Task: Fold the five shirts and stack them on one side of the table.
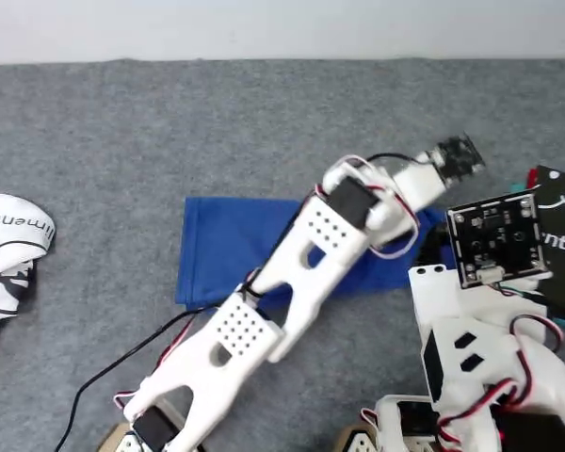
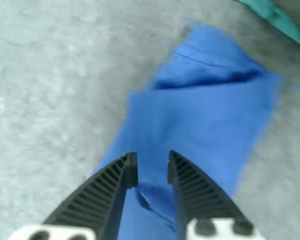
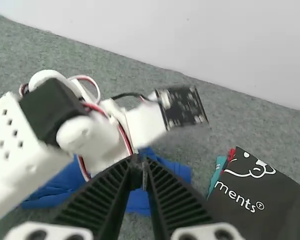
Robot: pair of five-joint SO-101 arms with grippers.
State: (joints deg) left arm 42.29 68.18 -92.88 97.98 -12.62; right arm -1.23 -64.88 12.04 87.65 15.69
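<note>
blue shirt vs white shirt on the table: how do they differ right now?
Colour: the blue shirt shows no print, while the white shirt carries dark print. Pose: the blue shirt lies flat in a rough rectangle, but the white shirt is bunched up. Place: the blue shirt sits mid-table under the left arm, and the white shirt lies at the left edge of the high view, apart from both arms. Both rest on the grey table.
</note>
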